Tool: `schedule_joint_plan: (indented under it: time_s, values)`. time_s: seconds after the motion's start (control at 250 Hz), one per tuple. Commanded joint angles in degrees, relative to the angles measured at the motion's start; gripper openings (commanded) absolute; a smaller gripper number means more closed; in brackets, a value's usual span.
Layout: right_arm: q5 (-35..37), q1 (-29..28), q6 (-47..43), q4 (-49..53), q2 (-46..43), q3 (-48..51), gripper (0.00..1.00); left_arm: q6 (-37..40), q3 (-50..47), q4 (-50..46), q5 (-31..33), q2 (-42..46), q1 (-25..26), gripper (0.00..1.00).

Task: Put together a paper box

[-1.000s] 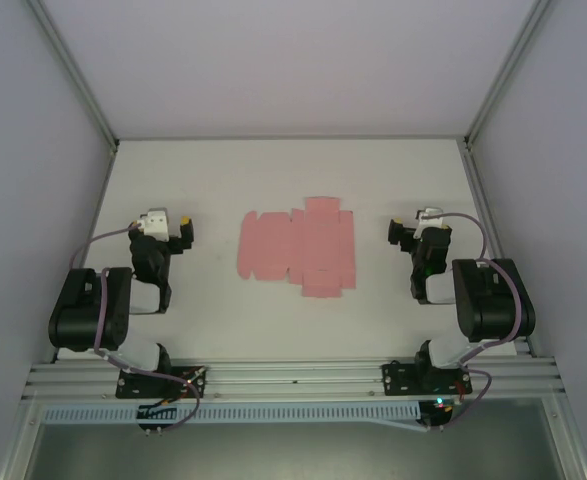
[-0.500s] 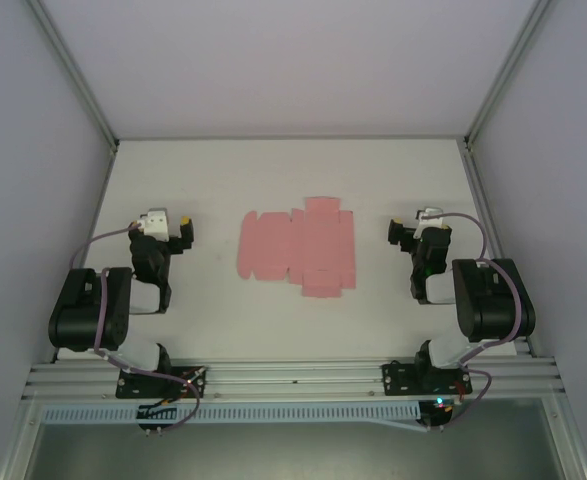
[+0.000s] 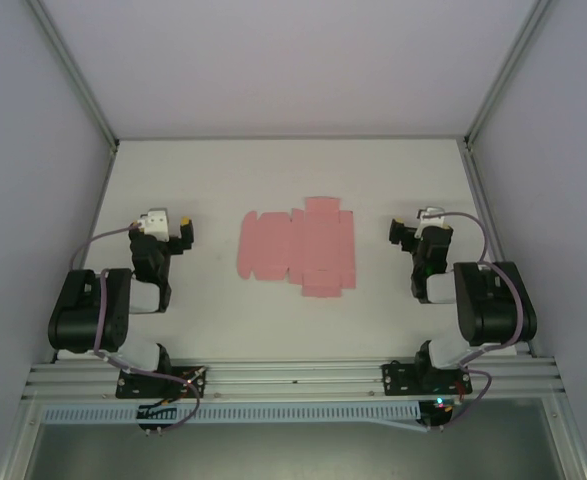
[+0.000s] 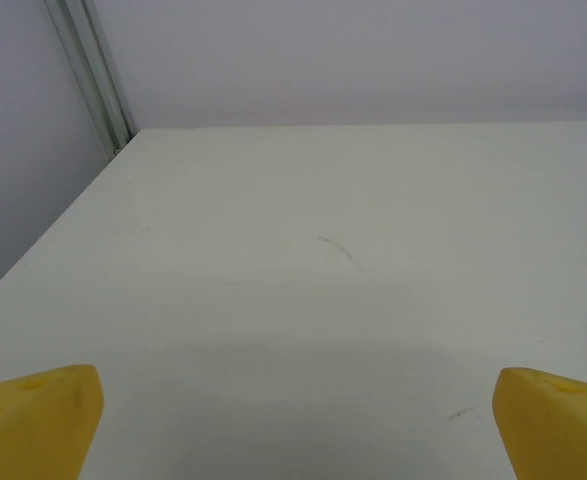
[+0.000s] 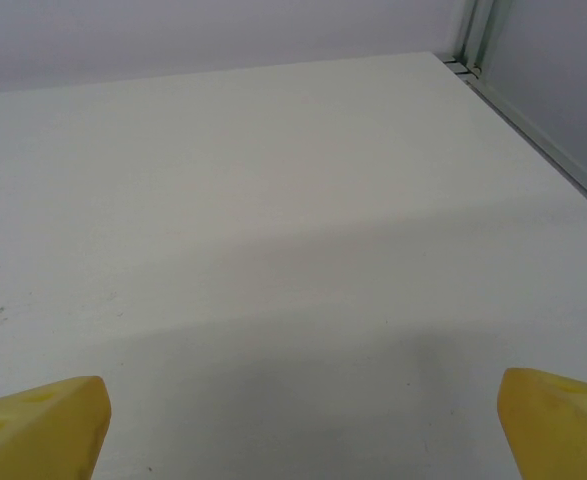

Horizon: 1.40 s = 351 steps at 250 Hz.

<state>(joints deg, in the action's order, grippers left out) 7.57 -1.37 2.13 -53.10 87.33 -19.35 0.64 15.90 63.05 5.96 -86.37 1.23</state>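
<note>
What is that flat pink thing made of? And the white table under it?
The paper box looks like thin pink paper or card, matte: it lies completely flat, with cut-out flaps and faint crease lines. The table looks like a smooth, hard white board with a dull finish, perhaps laminate or painted wood; the left wrist view shows small scuff marks on it.

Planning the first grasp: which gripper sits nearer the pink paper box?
Right, slightly. The right gripper hovers off the right edge of the paper box; the left gripper sits farther from its left edge.
</note>
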Motion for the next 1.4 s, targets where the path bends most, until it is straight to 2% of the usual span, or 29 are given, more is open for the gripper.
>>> schedule_joint_plan:
  time_s: [0.0,0.116,0.212,0.311,0.371,0.479,0.567,0.663,0.755,0.898,1.026,1.138,1.27,1.398]
  values:
    - [-0.3,0.3,0.0,8.2,-4.7,-4.3,1.0,1.0,4.2,-10.7,0.5,6.5,0.0,1.0]
    - [1.7,-1.3,-0.2,18.1,-8.8,-8.3,1.0,-4.1,8.1,-22.4,0.6,12.7,0.1,1.0]
    - [2.4,-3.4,1.7,25.1,-12.1,-11.6,1.0,-8.4,11.7,-30.8,-5.7,15.7,0.5,1.0]
    - [3.5,-7.2,4.7,37.2,-13.5,-17.2,0.99,-13.4,16.5,-39.8,-8.9,15.6,3.0,1.0]
    - [3.7,-10.3,6.8,44.6,-13.1,-20.8,0.95,-15.2,19.9,-45.3,-12.0,14.0,5.2,1.0]
    - [0.1,-16.4,9.7,54.7,-10.2,-26.4,0.8,-17.6,25.2,-51.4,-19.2,8.4,9.4,1.0]
    - [-3.0,-20.2,14.2,60.2,-6.0,-30.5,0.7,-19.5,29.0,-55.9,-20.1,3.9,12.7,1.0]
    - [-11.5,-22.2,16.7,62.3,-0.3,-34.3,0.57,-22.0,31.4,-58.3,-22.1,-0.4,14.2,1.0]
    - [-14.9,-23.1,19.0,62.8,4.8,-37.0,0.49,-24.3,32.9,-60.0,-25.2,-4.2,14.2,1.0]
    - [-13.7,-23.6,20.1,64.1,11.7,-39.6,0.44,-24.5,35.9,-64.5,-28.9,-9.9,14.3,1.0]
    - [-11.7,-23.6,21.5,66.0,16.3,-40.4,0.33,-24.4,37.6,-65.6,-35.7,-13.4,14.5,1.0]
    - [-10.5,-23.4,23.6,65.4,17.9,-38.4,0.27,-23.3,40.2,-70.3,-36.2,-16.4,15.2,1.0]
    - [-10.2,-23.2,26.0,63.4,18.2,-35.0,0.27,-21.5,41.1,-72.8,-38.1,-19.0,16.1,0.99]
    - [-10.4,-23.3,27.6,61.8,18.4,-32.7,0.25,-20.7,41.2,-71.4,-44.4,-20.4,18.1,0.97]
